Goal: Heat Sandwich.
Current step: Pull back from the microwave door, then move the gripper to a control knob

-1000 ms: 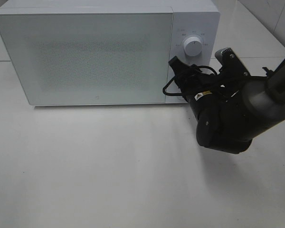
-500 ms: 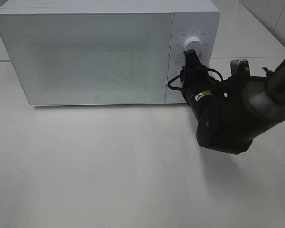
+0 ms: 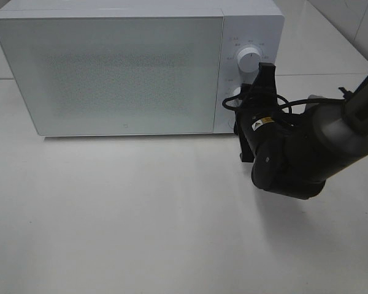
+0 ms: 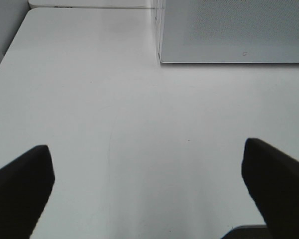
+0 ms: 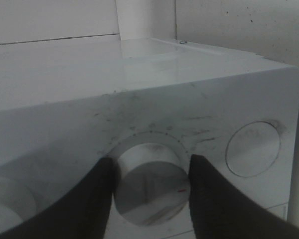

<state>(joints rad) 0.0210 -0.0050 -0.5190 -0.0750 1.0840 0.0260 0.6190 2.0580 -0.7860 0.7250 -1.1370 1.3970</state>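
Right gripper [image 5: 150,164] swung over, flanking lower knob [image 5: 148,186]

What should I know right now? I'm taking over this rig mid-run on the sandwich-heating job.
The left gripper is open and empty, over the white table near the microwave's front.
The right gripper is closed on the lower round white dial of the white box-shaped microwave, a finger on each side.
The sandwich is not in view. The frosted door is closed, so I cannot tell if it is inside.
Done: door closed, dial gripped.
Left: probably setting the dial, then letting go.
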